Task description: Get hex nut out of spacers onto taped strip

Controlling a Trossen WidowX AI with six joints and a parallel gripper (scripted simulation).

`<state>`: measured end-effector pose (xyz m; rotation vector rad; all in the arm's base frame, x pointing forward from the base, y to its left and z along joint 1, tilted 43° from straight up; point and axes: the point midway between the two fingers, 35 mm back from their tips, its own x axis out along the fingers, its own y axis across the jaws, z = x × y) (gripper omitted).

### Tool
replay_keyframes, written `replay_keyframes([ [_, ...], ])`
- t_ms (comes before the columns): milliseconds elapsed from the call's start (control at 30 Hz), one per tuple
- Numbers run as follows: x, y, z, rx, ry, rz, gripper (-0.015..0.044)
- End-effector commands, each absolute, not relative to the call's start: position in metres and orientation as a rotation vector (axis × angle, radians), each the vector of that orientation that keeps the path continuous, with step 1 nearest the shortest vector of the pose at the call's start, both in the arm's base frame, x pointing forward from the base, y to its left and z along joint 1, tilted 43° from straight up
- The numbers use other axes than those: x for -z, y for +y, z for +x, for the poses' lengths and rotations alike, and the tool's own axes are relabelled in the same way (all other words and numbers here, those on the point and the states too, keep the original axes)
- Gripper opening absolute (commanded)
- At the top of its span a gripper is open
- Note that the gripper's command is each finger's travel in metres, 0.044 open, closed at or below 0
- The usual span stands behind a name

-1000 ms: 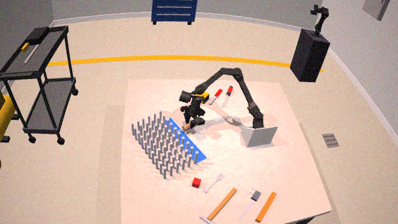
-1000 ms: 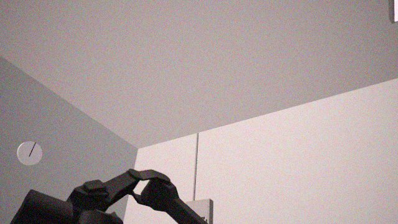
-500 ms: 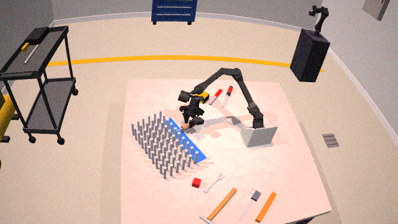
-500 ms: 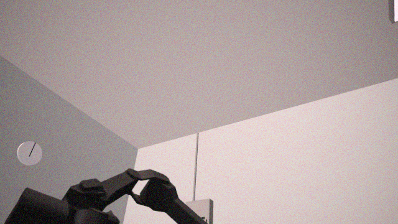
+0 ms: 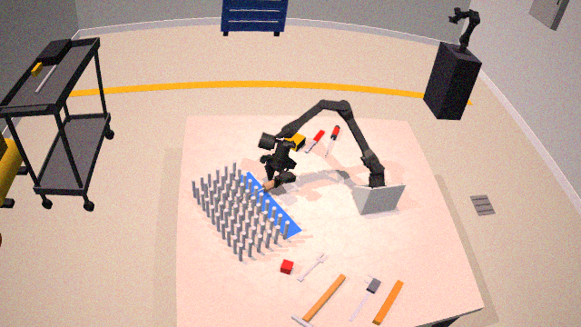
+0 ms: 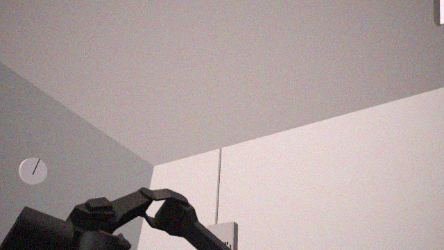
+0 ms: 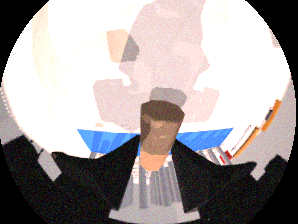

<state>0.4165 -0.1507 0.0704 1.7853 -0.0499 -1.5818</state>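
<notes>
Right between my gripper's (image 5: 276,176) (image 7: 157,140) fingers is a brown handle (image 5: 269,185) (image 7: 162,130), pinched from both sides, so I am closed on it rather than spread. Its lighter end points ahead of me, out over the blue strip (image 5: 295,229) (image 7: 207,140) and towards the standing metal spacers (image 5: 241,252) (image 7: 145,192). The near rows stand just beyond that end and look upright; whether the far part of the tool reaches in among them, I can't fairly say, since the wrist view is washed out and my fingers block much of it.

The hex nut I cannot make out in any view, so I can't place it in the field or on the strip.

Behind me my arm (image 5: 359,132) (image 6: 128,208) arches up and back to its grey base plate (image 5: 363,209). On my right are a yellow block (image 5: 297,142), partly covered by the arm from above, a red-handled tool (image 5: 319,135) and a screwdriver (image 5: 335,133). Well off to my left lie a red cube (image 5: 286,266), a fork-ended tool (image 5: 312,267), a T-headed tool (image 5: 324,297), a grey-headed tool (image 5: 373,285) and an orange bar (image 5: 388,302).
</notes>
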Motion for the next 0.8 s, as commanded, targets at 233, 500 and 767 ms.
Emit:
replay_keyframes([
  [233, -0.068, -0.15, 0.423, 1.585, -0.054, 1.784, 0.0],
  [500, -0.067, -0.148, 0.427, 1.585, -0.054, 1.784, 0.0],
  [767, -0.065, -0.149, 0.43, 1.585, -0.054, 1.784, 0.0],
])
